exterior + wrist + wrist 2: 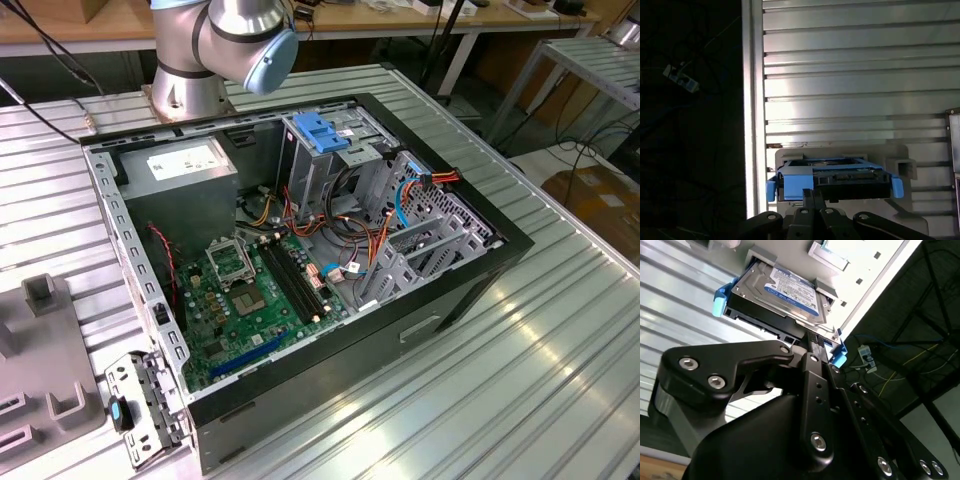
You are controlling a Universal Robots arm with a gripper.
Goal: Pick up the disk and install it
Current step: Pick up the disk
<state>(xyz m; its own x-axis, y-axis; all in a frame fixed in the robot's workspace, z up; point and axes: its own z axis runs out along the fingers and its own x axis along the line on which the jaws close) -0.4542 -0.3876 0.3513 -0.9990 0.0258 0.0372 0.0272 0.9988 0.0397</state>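
Gripper (814, 192) jaws look pinched shut, empty, tips at disk's (852, 180) connector end; disk sits dead ahead in holder (840, 150), long axis running away from tips

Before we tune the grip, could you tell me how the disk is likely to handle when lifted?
The disk looks a rigid metal block, probably heavy for its size. Its blue plastic frame may flex slightly. Flat-sided, it should not roll.

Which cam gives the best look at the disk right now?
Second wrist view: the disk faces the camera, with its white label, blue band and blue carrier frame clear. The first wrist view shows the disk edge-on: blue frame and dark end face.
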